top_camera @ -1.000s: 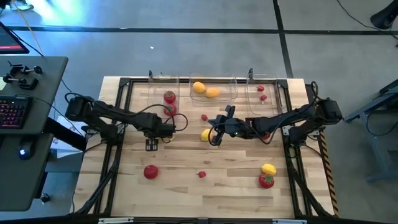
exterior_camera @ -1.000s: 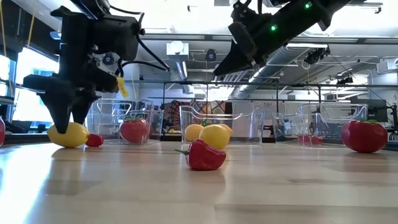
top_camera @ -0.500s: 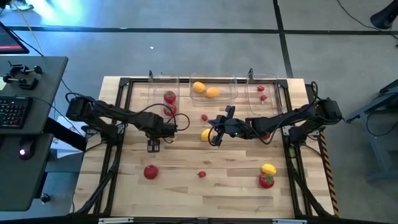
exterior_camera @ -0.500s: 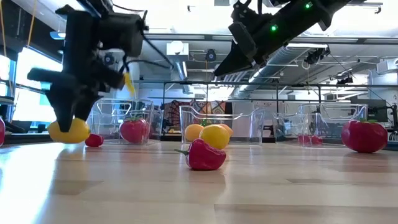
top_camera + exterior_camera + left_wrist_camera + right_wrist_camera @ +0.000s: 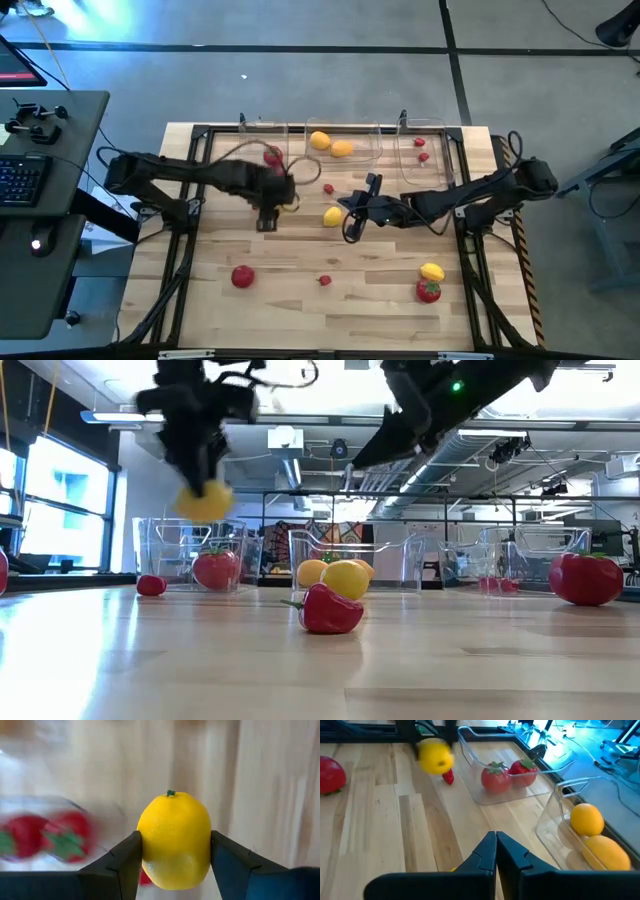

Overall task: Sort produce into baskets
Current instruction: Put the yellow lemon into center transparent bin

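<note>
Lemon (image 5: 174,840), yellow with a green stem nub, sits clamped between the left gripper's (image 5: 175,851) jaws, lifted clear of the counter (image 5: 330,300); in the low view it hangs at upper left, above the left bin (image 5: 190,550) holding tomatoes (image 5: 216,570). Right gripper (image 5: 496,851) hovers mid-counter, jaws closed, empty.

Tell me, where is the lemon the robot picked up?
The lemon is up in the air, squeezed in the left gripper. In the low view it hangs above the bin with tomatoes, on the table's left side.
</note>
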Robot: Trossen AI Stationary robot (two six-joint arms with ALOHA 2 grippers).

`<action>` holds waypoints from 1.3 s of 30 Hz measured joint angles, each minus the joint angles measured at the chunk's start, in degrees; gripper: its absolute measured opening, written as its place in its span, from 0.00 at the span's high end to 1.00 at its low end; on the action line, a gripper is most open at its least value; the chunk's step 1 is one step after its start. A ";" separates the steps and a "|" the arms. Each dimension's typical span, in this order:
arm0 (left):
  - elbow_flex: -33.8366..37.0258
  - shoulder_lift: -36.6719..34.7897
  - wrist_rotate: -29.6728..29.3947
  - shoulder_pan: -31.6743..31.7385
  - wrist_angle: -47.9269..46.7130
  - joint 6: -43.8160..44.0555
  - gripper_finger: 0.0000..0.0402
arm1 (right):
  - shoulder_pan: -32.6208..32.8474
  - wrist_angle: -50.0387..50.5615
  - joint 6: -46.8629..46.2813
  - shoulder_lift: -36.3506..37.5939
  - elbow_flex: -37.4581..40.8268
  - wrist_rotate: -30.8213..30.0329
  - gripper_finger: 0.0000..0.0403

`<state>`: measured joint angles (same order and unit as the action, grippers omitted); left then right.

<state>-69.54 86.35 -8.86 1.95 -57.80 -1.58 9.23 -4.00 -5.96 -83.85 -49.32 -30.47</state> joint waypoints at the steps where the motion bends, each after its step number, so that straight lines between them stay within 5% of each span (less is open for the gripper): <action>1: -1.22 0.00 -0.57 0.99 1.16 -1.06 0.55 | 0.54 0.58 0.00 0.60 0.00 -1.19 1.00; 9: -6.87 1.91 -0.95 10.93 12.16 -9.87 0.55 | 3.71 5.10 -1.59 2.97 0.00 -8.48 1.00; 17: -14.43 12.76 0.97 19.18 21.30 -16.44 0.55 | 3.75 5.12 -1.52 2.97 0.00 -8.75 1.00; 28: -29.27 29.02 6.70 25.78 16.02 -22.47 0.55 | 3.79 5.61 -1.52 2.97 0.00 -8.82 1.00; 39: -31.10 34.07 10.59 27.82 10.85 -24.20 0.55 | 3.79 6.02 -1.52 2.97 0.00 -8.91 1.00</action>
<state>-100.64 120.41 1.74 29.78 -46.95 -25.78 13.02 2.02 -7.49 -80.88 -49.32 -39.38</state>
